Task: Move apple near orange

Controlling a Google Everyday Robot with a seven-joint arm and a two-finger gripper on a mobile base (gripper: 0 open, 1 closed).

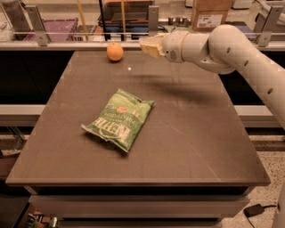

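Observation:
The orange (115, 51) sits on the table near its far edge, left of centre. My gripper (149, 46) hovers above the far edge of the table, a short way right of the orange and higher than it. The apple does not show now. It is not lying anywhere on the table.
A green chip bag (119, 119) lies in the middle of the brown table (191, 147). A rail with posts (153, 17) runs behind the far edge, with crates and a cardboard box (210, 13) beyond it. My arm (240, 49) reaches in from the right.

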